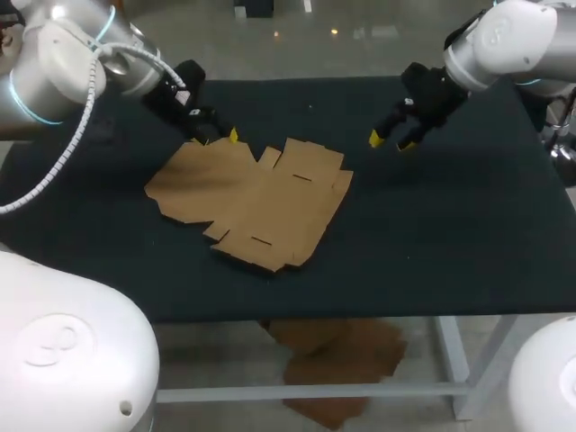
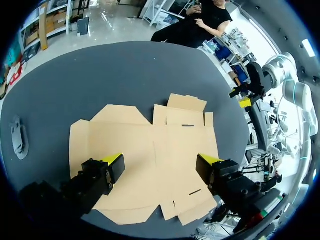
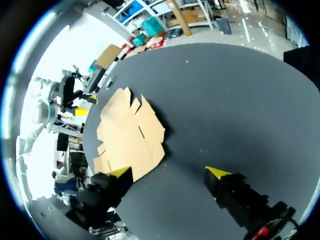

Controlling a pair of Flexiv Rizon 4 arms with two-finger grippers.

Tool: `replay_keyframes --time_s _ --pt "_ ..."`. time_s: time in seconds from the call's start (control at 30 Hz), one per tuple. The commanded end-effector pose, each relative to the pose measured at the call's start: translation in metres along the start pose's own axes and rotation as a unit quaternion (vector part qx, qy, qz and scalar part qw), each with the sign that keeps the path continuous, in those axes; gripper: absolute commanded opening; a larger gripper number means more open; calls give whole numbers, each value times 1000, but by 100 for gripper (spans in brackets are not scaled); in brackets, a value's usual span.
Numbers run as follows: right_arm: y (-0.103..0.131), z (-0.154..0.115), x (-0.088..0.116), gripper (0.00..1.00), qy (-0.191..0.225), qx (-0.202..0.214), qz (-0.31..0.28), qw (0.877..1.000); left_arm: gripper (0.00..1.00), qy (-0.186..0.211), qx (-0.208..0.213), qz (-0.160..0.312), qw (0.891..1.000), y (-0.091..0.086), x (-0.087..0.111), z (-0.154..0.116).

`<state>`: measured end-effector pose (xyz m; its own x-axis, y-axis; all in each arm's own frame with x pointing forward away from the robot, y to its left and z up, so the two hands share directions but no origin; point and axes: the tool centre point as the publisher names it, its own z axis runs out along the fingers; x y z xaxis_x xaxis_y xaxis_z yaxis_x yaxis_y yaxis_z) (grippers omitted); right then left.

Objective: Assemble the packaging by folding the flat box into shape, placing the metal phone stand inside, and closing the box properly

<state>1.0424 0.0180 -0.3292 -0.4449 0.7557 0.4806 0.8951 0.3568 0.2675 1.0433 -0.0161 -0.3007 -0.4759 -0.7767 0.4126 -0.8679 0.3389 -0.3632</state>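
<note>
A flat, unfolded brown cardboard box [image 1: 256, 198] lies on the dark table, left of centre. My left gripper [image 1: 214, 137] hangs open just above the box's far left edge; in its wrist view [image 2: 161, 161] the cardboard [image 2: 150, 145] spreads out under and ahead of the yellow tips. My right gripper [image 1: 389, 139] stands open over bare table, to the right of the box's far corner. In the right wrist view this gripper [image 3: 169, 174] holds nothing, and the cardboard [image 3: 127, 135] lies ahead, off to one side. A small grey metal piece [image 2: 17, 137], likely the phone stand, lies on the table beside the box.
The dark table top [image 1: 432, 234] has open room to the right of the box and along the front edge. In the left wrist view my right gripper [image 2: 242, 97] shows beyond the box's far corner.
</note>
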Motion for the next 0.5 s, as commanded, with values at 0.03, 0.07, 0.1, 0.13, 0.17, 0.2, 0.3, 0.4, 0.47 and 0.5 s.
replay_keyframes --time_s 0.03,0.07,0.1,0.13,0.17,0.2,0.3,0.4,0.47,0.5 --pt "25 17 -5 100 16 81 -21 996 100 -143 7 -11 990 14 6 -10" --pt "27 20 -4 100 20 86 -30 996 100 -144 5 -18 989 16 6 -12" --pt "30 22 -4 100 21 88 -34 995 100 -147 3 -22 989 17 6 -12" --pt "34 26 -4 100 20 93 -48 994 100 -151 3 -28 988 19 7 -14" --pt "36 28 -3 100 22 99 -59 993 100 -153 2 -34 988 21 7 -15" --pt "39 32 -3 100 26 104 -74 991 100 -157 1 -43 987 23 7 -17" --pt "49 42 -3 100 36 119 -103 987 100 -159 1 -56 986 28 9 -20" --pt "57 55 -2 100 47 136 -124 982 100 -164 2 -66 984 34 12 -22" --pt "61 63 0 100 51 146 -133 979 100 -168 3 -72 983 36 13 -23" --pt "63 68 1 100 50 152 -135 978 100 -170 2 -80 982 38 14 -23"
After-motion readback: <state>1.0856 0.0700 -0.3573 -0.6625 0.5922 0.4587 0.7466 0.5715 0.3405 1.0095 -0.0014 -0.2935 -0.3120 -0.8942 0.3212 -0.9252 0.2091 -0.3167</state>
